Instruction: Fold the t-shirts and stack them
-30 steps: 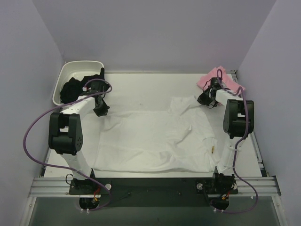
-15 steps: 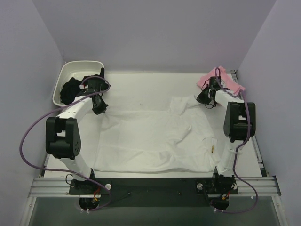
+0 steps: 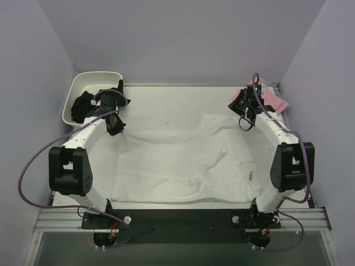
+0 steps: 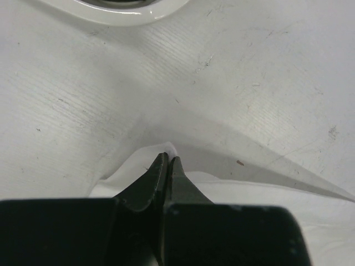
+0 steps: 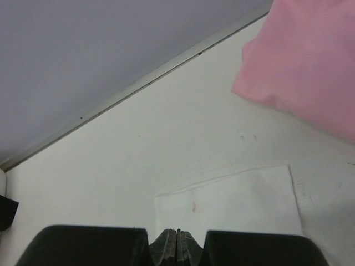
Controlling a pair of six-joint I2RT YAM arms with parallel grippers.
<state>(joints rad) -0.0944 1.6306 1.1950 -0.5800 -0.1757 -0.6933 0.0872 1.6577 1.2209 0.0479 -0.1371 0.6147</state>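
t-shirts: you have 2, one white t-shirt (image 3: 183, 166) and one pink t-shirt (image 3: 275, 101)
tub (image 3: 73, 91): you have 1
dark cloth (image 3: 83, 105) in tub: 1 bundle
grippers: you have 2, left gripper (image 4: 168, 162) and right gripper (image 5: 177, 235)

L gripper (image 4: 168, 159): jaws pressing together, tips pinching a peak of cloth.
White tee (image 4: 222, 152): tenting up to the tips, spreading back under the fingers both sides, w/ a taut fold running off right.
Tub rim (image 4: 127, 14): showing well ahead of the tips, slightly left.
Table (image 4: 266, 66): lying scuffed betw. tips & tub.
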